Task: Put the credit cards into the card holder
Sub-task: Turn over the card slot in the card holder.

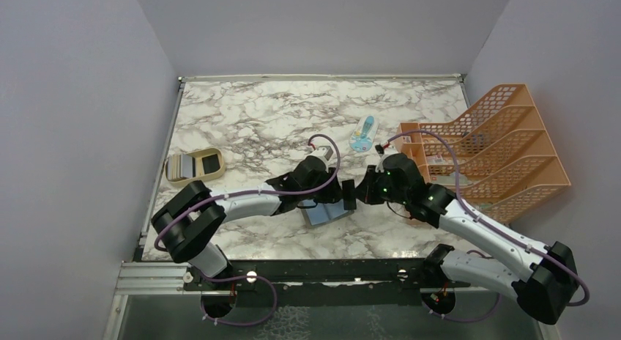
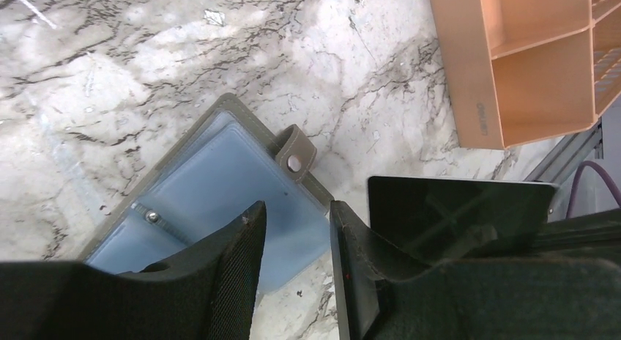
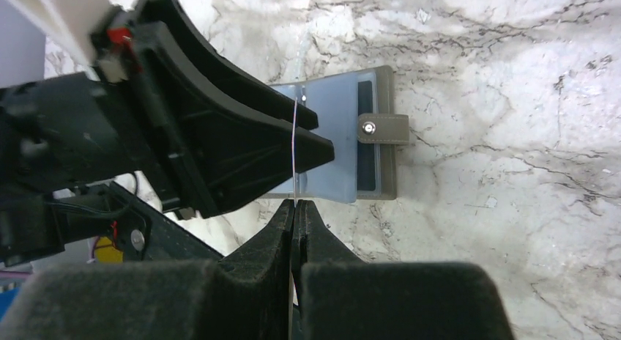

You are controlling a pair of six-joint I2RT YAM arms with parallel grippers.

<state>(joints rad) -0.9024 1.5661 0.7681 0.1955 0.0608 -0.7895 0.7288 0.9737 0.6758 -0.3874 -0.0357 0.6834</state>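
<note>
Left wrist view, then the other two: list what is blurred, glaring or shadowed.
Left wrist: the left gripper's fingers are dark and low in detail; the dark credit card mirrors streaks; the marble table washes out near the top. Right wrist: the right gripper's fingers blur, the card holder is sharp, the card is a thin bright line. Top external: even light, faint shadows under the arms.

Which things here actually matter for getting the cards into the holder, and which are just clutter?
Job: card holder, lying open; credit card pinched in the right gripper; further cards in the tan tray.
Clutter: orange file rack; blue-and-white packet.
</note>
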